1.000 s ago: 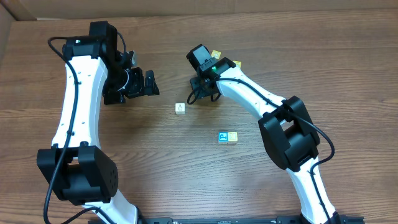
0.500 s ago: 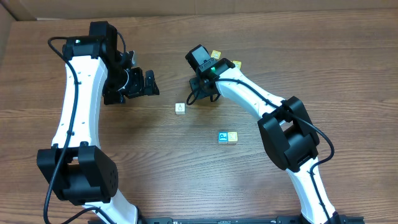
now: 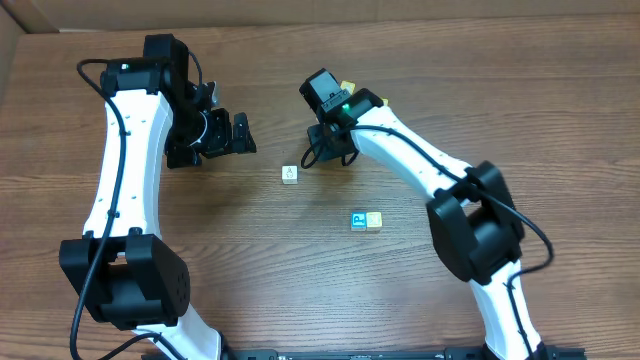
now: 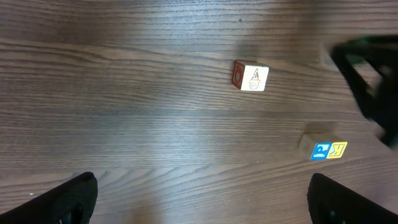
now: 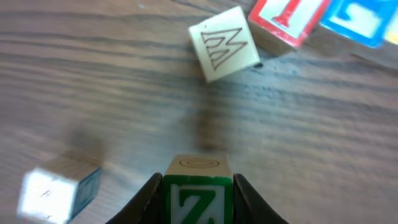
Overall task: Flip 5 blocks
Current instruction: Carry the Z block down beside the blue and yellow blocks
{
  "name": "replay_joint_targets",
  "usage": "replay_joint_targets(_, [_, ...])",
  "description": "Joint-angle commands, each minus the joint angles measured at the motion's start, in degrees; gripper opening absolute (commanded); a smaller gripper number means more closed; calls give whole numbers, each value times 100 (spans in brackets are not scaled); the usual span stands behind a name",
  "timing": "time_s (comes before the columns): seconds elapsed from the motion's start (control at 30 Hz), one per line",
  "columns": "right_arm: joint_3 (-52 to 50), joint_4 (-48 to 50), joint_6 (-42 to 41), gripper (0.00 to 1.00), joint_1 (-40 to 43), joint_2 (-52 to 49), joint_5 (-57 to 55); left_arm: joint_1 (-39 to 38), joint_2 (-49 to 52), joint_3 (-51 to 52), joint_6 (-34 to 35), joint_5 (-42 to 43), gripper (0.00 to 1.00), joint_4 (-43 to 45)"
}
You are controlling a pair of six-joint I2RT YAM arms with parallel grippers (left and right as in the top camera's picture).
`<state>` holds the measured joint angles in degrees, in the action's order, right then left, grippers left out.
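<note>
Overhead, my left gripper (image 3: 228, 133) hangs at far left, the white block (image 3: 290, 174) mid-table, the teal block (image 3: 357, 220) touching the pale yellow block (image 3: 374, 220) nearer; from my left wrist its jaws stand wide apart; from my right wrist, my right gripper (image 5: 197, 194) clamps the green Z block (image 5: 197, 204).

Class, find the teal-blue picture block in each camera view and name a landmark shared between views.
Overhead: teal-blue block, right of centre, beside the pale yellow block.
Left wrist: lower right.
Right wrist: cannot be matched with certainty.
Shared landmark: the white block, upper left of it in both.
</note>
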<state>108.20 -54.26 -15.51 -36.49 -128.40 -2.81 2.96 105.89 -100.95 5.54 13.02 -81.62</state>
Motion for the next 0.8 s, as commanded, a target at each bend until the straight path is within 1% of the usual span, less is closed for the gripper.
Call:
replay_joint_targets(0.0, [31, -243, -382, 26, -173, 662, 101, -37, 72, -144, -22, -9, 100, 4])
replay_joint_targets(0.2, [26, -1027, -1029, 23, -365, 772, 208, -37, 72, -144, -22, -9, 100, 4])
replay_joint_targets(0.33, [22, -1453, -1088, 23, -385, 769, 603, -37, 72, -144, -22, -11, 100, 4])
replay_joint_targets(0.43, [11, -1725, -1460, 23, -393, 769, 684, -37, 72, -144, -22, -9, 100, 4])
replay_joint_targets(0.5, [-20, -1906, -1504, 22, -404, 769, 684, -37, 72, -142, -22, -11, 100, 4])
replay_joint_targets(0.63, [-175, -1996, -1757, 20, -424, 769, 684, -37, 72, -142, -22, -11, 100, 4])
replay_joint_targets(0.77, [-442, -1884, -1803, 18, -553, 769, 673, -37, 72, -142, -22, -11, 100, 4])
